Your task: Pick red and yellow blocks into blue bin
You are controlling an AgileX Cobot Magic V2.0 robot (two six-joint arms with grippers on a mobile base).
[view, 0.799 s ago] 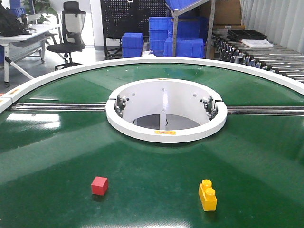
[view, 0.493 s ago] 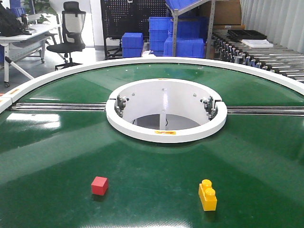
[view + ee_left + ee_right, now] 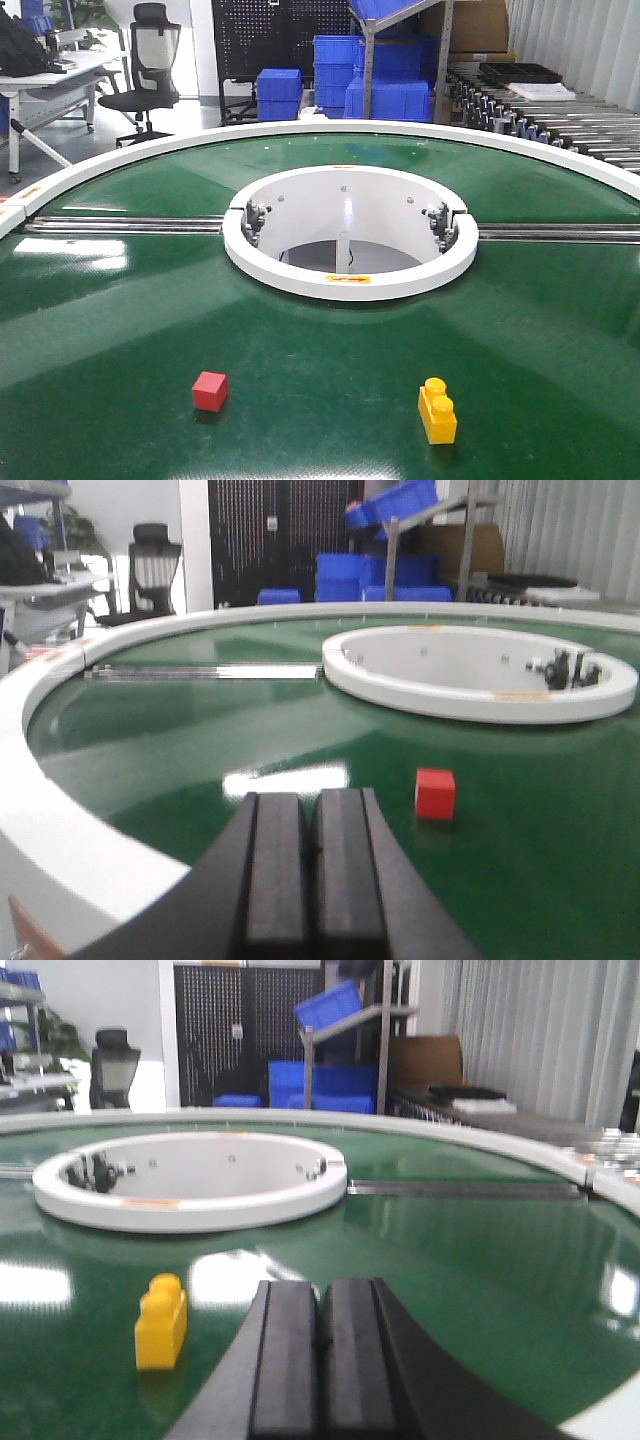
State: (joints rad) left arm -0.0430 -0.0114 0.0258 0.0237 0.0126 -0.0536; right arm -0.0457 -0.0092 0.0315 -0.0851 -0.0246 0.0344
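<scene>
**Both end effectors empty, blocks waiting on the desk**

The red cube [image 3: 210,390] and the yellow brick [image 3: 437,410] lie well apart on the round green desk [image 3: 120,300], both on the near side of the white ring [image 3: 348,283]. The left end effector [image 3: 311,815] has its fingers pressed together and holds nothing. The cube lies ahead of it, slightly to the right. The right end effector [image 3: 321,1300] is likewise closed and empty, with the brick ahead and to the left, studs upward. Blue bins appear only in the background.

The step in hand is judged to be the approach to a first block. To do it well, each arm should spread its fingers before descending, centre over its block, and close on flat opposite faces. The brick is best gripped across its narrow width, below the studs.
</scene>
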